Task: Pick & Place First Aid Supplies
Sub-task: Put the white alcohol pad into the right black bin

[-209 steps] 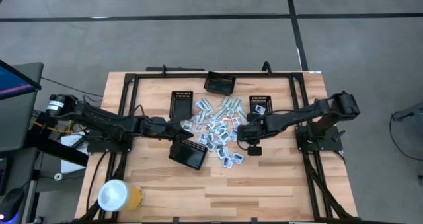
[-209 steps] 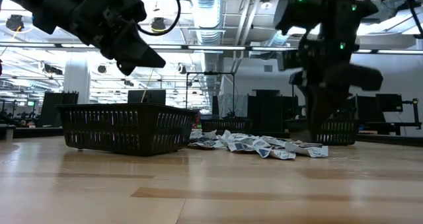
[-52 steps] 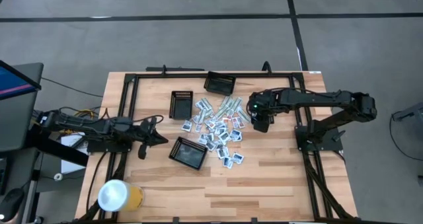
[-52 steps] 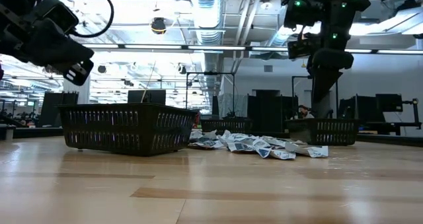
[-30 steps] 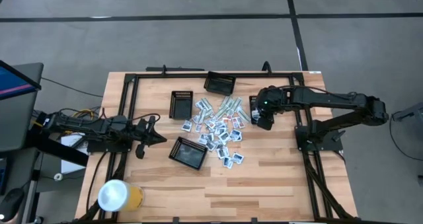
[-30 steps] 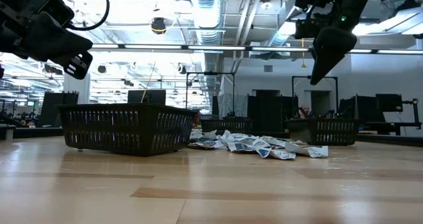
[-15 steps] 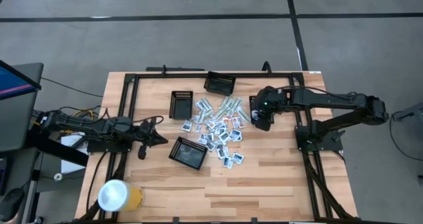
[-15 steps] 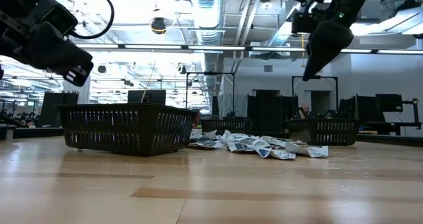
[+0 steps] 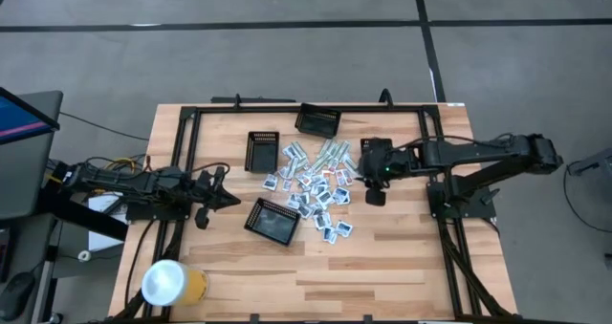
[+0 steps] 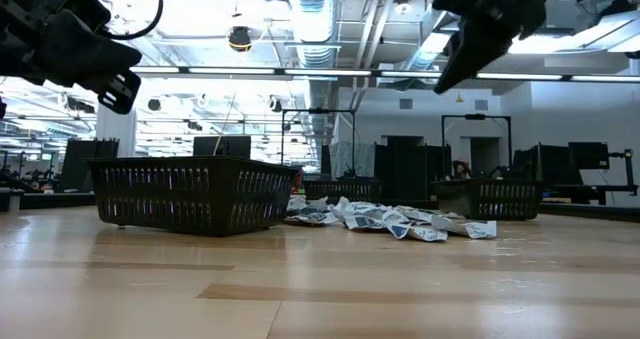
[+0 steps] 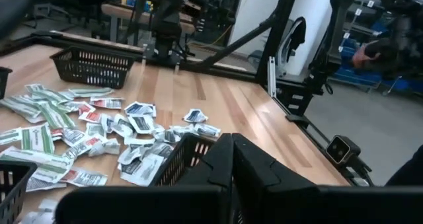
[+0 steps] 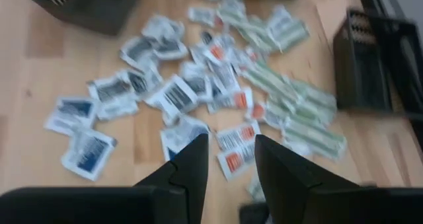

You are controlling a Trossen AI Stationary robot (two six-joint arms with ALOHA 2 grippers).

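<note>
High view: the right gripper (image 9: 361, 174), fingers parted and empty, hovers at the edge of the first aid supplies (image 9: 313, 183) heaped mid-table (image 9: 382, 267). The left gripper (image 9: 222, 192), clenched shut, waits beyond the pile's opposite side, near a black mesh tray (image 9: 272, 221).

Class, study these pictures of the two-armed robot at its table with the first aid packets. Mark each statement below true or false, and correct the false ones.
1. The packets lie in a loose pile on the table. True.
2. The right gripper holds a packet. False: its fingers stand apart with nothing between them, above the pile.
3. The left gripper is shut. True.
4. All the black mesh trays sit stacked together. False: four trays are spread around the pile, such as one at the far edge and one nearer.
5. A yellow cup stands among the packets. False: it stands apart, near the table's near left corner.
</note>
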